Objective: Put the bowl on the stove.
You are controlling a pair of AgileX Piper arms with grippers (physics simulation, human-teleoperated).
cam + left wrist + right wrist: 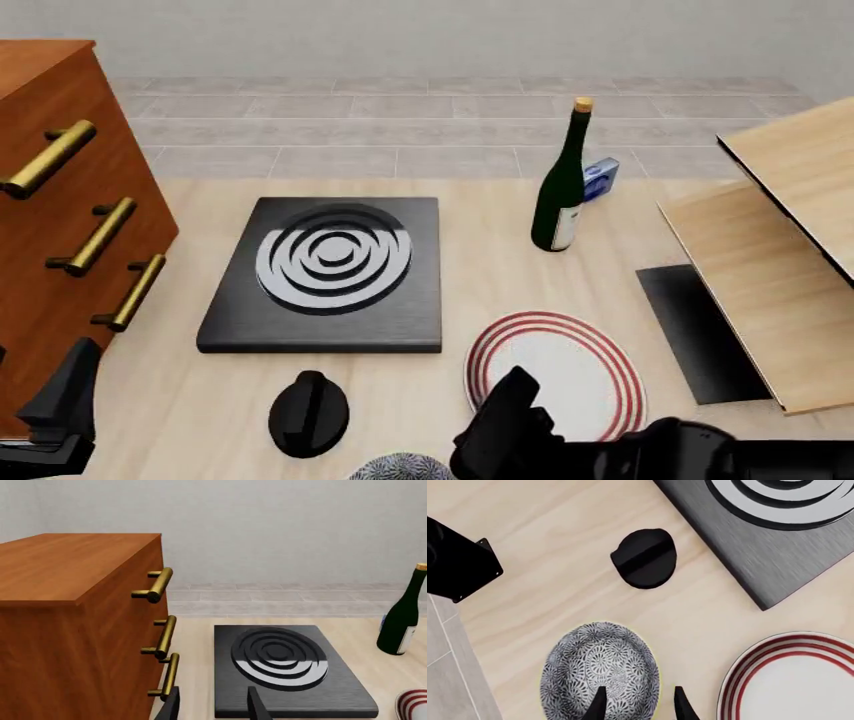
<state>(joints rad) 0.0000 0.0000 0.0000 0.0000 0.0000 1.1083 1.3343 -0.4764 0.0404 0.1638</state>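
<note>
The speckled grey-and-white bowl (594, 672) stands on the table near the front edge and just shows at the bottom of the front view (400, 468). My right gripper (639, 706) is open, with one finger over the bowl's inside and the other outside its rim; contact cannot be judged. The stove (320, 275), a black slab with a silver ring burner, lies behind the bowl, left of centre. My left gripper (213, 707) is open and holds nothing, low at the front left beside the cabinet, facing the stove (287, 670).
A black round knob (308, 412) lies between bowl and stove. The red-ringed white plate (554, 375) is right of the bowl. A dark bottle (561, 185) stands behind it. A wooden cabinet (67, 230) with brass handles stands at left; wooden boards (774, 270) and a black mat (694, 330) lie at right.
</note>
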